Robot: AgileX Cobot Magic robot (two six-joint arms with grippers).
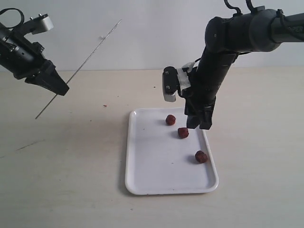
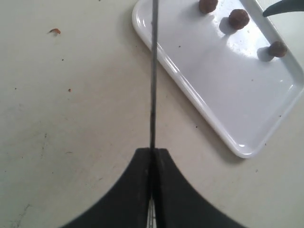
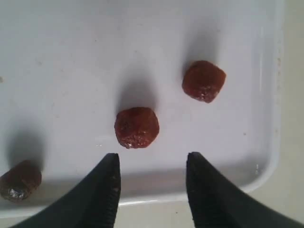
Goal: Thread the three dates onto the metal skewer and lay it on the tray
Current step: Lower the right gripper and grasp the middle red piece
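The thin metal skewer slants up over the table's left side, with my left gripper shut on its lower part. From the left wrist, the skewer runs straight out of the pinched fingertips. The white tray lies in the middle with three dates on it: one far, one middle, one near. My right gripper hangs open over the tray's right rim. In the right wrist view the middle date lies just ahead of the empty, open gripper.
A small reddish crumb lies on the beige table left of the tray. The other two dates flank the middle one. The tray rim runs under my right fingers.
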